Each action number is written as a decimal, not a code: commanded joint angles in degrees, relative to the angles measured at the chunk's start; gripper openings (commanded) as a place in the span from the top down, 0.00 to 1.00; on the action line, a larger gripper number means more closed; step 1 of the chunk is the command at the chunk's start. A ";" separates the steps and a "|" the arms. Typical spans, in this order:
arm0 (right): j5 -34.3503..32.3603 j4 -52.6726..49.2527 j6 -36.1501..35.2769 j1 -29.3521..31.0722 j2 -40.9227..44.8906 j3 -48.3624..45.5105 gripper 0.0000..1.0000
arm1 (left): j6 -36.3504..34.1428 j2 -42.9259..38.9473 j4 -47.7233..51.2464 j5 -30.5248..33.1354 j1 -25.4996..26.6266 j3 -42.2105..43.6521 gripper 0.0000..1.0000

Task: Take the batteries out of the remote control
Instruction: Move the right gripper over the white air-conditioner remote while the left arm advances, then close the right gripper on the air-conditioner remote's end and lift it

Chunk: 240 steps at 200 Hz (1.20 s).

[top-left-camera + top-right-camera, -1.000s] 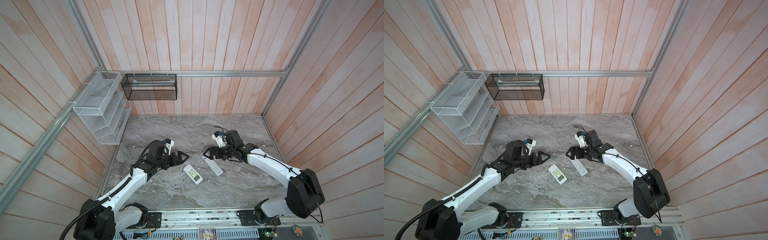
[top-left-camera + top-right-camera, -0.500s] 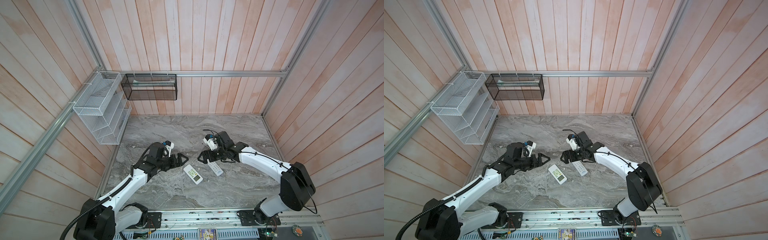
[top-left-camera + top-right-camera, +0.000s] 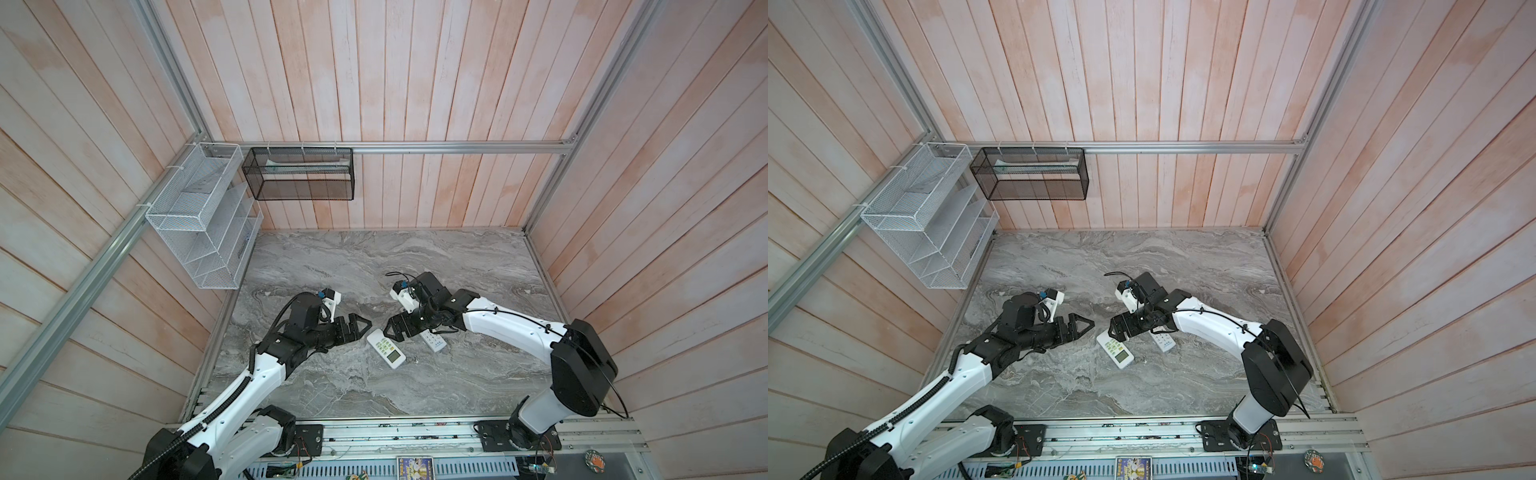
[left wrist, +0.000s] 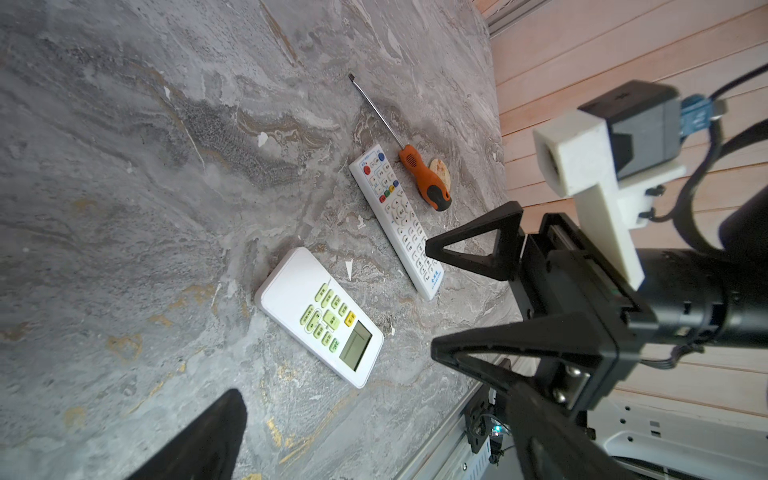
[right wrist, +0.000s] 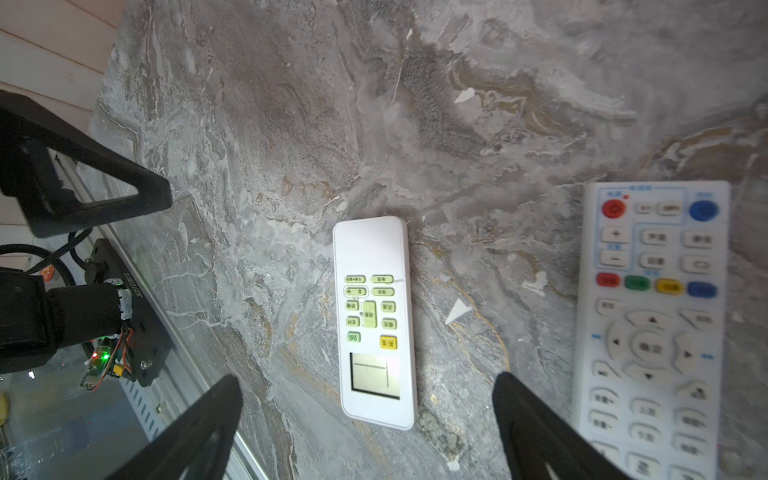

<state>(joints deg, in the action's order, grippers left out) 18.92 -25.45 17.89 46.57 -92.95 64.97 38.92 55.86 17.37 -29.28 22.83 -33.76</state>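
Two white remotes lie button side up on the marble table (image 3: 353,257). The short one with green keys and a screen (image 3: 386,353) (image 3: 1115,350) (image 4: 320,316) (image 5: 374,324) lies between my two grippers. The long slim remote (image 3: 433,342) (image 3: 1163,343) (image 4: 397,220) (image 5: 652,324) lies beside it, partly under my right arm. My left gripper (image 3: 362,328) (image 3: 1086,325) (image 4: 382,449) is open, just left of the short remote. My right gripper (image 3: 391,331) (image 3: 1116,328) (image 5: 370,440) (image 4: 432,303) is open above that remote's far end. The batteries are hidden.
An orange-handled screwdriver (image 4: 424,178) lies beyond the slim remote, with a small round beige piece (image 4: 441,172) next to it. A white wire rack (image 3: 199,220) hangs on the left wall, a black mesh basket (image 3: 299,174) on the back wall. A metal rail (image 3: 415,432) edges the table's front.
My right gripper has swung left and toward the front, from beyond the slim remote to over the short remote. The left gripper has shifted only slightly. Both remotes lie as before.
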 commanded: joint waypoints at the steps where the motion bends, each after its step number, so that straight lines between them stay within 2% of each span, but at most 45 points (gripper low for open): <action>1: -2.37 -2.05 -1.08 2.77 -2.64 2.36 0.05 | 1.33 -1.63 1.43 1.59 0.02 1.47 0.00; 56: -7.75 -5.29 -1.31 6.98 -9.50 5.95 0.07 | 3.58 -4.14 2.25 1.53 -1.52 2.87 0.00; 103: -10.07 -4.89 -1.10 8.19 -11.81 5.43 0.10 | 5.95 -6.18 0.13 -3.10 -5.75 6.13 0.00; 199: -12.73 -4.08 -1.33 8.32 -14.19 4.02 0.14 | 6.78 -4.93 -1.62 -4.44 -6.05 6.91 0.00; 240: -15.96 -4.76 -1.46 9.16 -15.49 4.18 0.15 | 7.20 -4.85 -2.01 -4.74 -6.13 7.21 0.00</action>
<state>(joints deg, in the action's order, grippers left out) 5.96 -28.75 16.91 54.78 -106.54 69.65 45.71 50.96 16.60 -32.84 17.02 -27.70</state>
